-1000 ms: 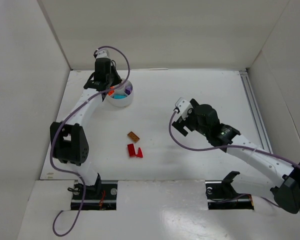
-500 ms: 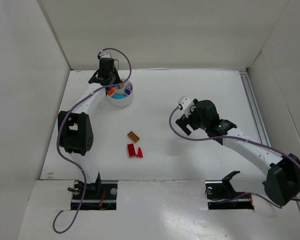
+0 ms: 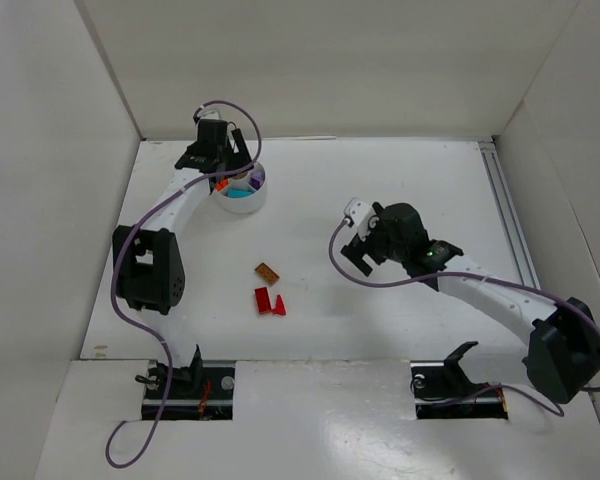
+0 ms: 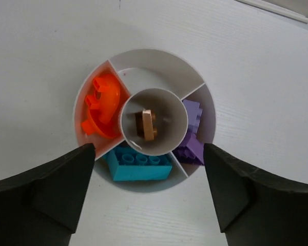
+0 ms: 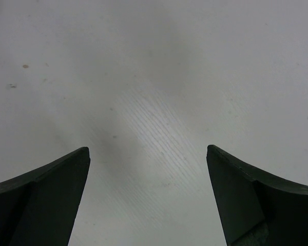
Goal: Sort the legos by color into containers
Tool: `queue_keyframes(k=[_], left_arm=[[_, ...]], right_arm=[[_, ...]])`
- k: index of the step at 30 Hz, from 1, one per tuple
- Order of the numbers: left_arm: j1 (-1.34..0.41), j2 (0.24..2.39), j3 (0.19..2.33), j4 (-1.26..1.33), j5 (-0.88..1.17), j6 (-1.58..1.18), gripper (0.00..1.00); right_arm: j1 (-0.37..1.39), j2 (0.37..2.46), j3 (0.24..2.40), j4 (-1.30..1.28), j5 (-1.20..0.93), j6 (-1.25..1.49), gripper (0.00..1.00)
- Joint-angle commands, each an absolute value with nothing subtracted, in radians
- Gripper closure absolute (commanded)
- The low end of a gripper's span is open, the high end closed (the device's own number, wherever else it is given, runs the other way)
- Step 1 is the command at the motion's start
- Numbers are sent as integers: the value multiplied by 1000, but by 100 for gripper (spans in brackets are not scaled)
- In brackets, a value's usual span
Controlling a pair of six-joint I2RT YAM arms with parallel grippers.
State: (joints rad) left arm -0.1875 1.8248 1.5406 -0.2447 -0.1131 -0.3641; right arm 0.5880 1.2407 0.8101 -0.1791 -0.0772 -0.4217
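Observation:
The white round dish [image 4: 159, 57] lies right below my left gripper [image 4: 149, 149], which is open with nothing between its fingers. Its left compartment holds orange legos [image 4: 101, 105]. A teal brick [image 4: 138, 165] fills the near compartment and purple legos [image 4: 193, 134] the right one. A brown-orange piece [image 4: 146, 124] stands in the central well, and the far compartment has nothing in it. From above, the dish [image 3: 248, 203] is at the far left under the left gripper [image 3: 223, 178]. A brown-orange brick [image 3: 267, 271] and two red legos [image 3: 264, 299] lie mid-table. My right gripper [image 3: 353, 250] [image 5: 148, 151] is open over bare table.
White walls close the table in on the left, back and right. A metal rail [image 3: 507, 215] runs along the right edge. Both arm bases sit at the near edge.
My left gripper has opened above the dish. The right arm has shifted a little to the left, toward the loose legos.

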Motion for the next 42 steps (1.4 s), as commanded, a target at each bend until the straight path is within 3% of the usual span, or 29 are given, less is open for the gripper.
queue_keyframes(k=[1, 4, 9, 18, 31, 42], left_arm=[[-183, 1660, 1490, -241, -103, -386, 16], [-228, 1504, 1329, -200, -112, -425, 0], [-311, 1234, 1039, -186, -210, -549, 0], [-348, 919, 825, -225, -313, -673, 0], [-348, 913, 798, -225, -299, -683, 0], [-357, 914, 798, -235, -290, -692, 0]], right_arm=[[687, 1291, 837, -82, -75, -419, 0], [773, 1391, 876, 7, -98, -381, 0], [886, 1605, 971, 153, -121, -267, 4], [963, 1842, 1074, 262, -115, -196, 8], [1012, 1970, 1138, 272, -58, -164, 17], [1012, 1990, 1138, 281, -55, -144, 66]])
